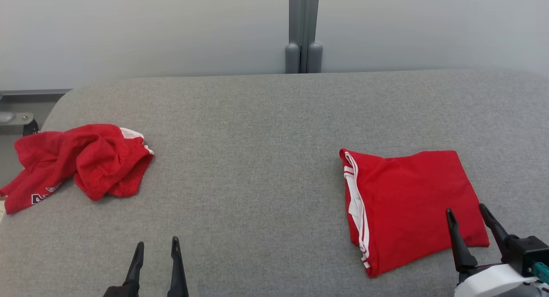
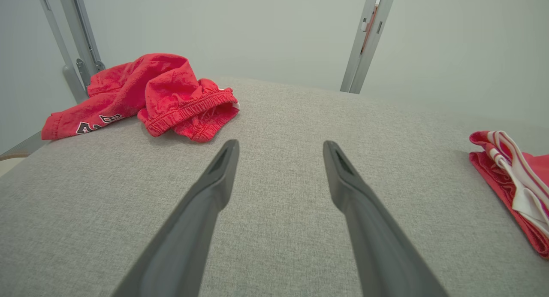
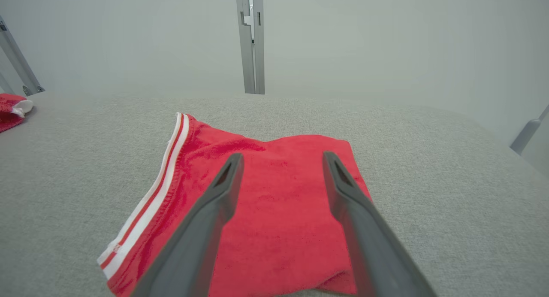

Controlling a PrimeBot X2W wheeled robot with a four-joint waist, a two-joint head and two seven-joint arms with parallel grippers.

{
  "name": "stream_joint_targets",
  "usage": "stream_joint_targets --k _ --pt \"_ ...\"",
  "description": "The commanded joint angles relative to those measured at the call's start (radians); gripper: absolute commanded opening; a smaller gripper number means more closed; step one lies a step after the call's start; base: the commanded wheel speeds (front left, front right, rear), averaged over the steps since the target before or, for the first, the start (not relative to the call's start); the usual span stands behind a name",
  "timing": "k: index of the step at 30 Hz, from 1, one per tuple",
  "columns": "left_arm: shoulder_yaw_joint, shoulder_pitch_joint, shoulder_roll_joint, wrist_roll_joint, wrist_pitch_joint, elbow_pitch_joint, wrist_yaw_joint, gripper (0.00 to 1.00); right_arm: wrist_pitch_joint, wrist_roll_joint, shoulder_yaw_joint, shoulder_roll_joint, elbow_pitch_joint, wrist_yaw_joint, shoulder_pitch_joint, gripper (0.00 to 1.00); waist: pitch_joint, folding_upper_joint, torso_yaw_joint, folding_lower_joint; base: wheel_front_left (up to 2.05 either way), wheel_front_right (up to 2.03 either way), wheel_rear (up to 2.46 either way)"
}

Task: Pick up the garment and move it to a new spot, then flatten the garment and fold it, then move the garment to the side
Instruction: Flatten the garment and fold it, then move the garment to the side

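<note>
A folded red garment [image 1: 411, 200] with white stripes along its left edge lies flat on the right of the grey cloth table [image 1: 257, 159]. My right gripper [image 1: 467, 211] hovers over the garment's near right corner, open, holding nothing. In the right wrist view the folded garment [image 3: 274, 194] lies under and between the spread fingers of that gripper [image 3: 281, 159]. My left gripper [image 1: 156, 244] stands open at the table's front left with nothing between its fingers; in its own view this gripper [image 2: 281, 146] is above bare cloth, with the folded garment's striped edge [image 2: 514, 181] at the far right.
A second red garment [image 1: 77, 162] lies crumpled at the table's left edge, also in the left wrist view [image 2: 150, 95] and as a scrap at the far left of the right wrist view [image 3: 10, 110]. A grey metal post [image 1: 303, 31] stands behind the table against a pale wall.
</note>
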Motion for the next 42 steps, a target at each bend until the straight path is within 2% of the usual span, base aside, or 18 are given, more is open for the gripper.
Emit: stream_joint_targets --k 1,7,14,28,42 --pt "0.012 0.022 0.001 0.006 0.0 0.006 -0.008 1.0 -0.008 -0.003 -0.012 -0.003 -0.022 -0.001 0.015 1.0 -0.024 -0.0001 -0.015 0.0 0.0 0.0 0.0" --pt "0.049 0.056 0.001 0.024 0.0 0.02 -0.028 1.0 -0.007 0.001 -0.036 -0.003 -0.048 -0.001 0.072 1.0 -0.055 -0.0001 -0.004 0.0 0.0 0.0 0.0" --pt "0.057 0.064 0.002 0.023 0.0 0.027 -0.032 1.0 -0.007 -0.008 -0.067 0.024 -0.05 -0.001 0.077 1.0 -0.067 -0.0001 0.01 0.0 0.0 0.0 0.0" --pt "0.074 0.078 0.001 0.021 0.0 0.015 -0.038 1.0 -0.007 -0.026 -0.11 0.04 -0.042 -0.001 0.087 1.0 -0.079 -0.0001 -0.009 0.0 0.0 0.0 0.0" --pt "0.064 0.088 0.001 0.002 0.0 0.008 -0.023 1.0 -0.007 -0.006 -0.127 0.043 -0.022 -0.001 0.062 1.0 -0.089 -0.0001 -0.007 0.0 0.0 0.0 0.0"
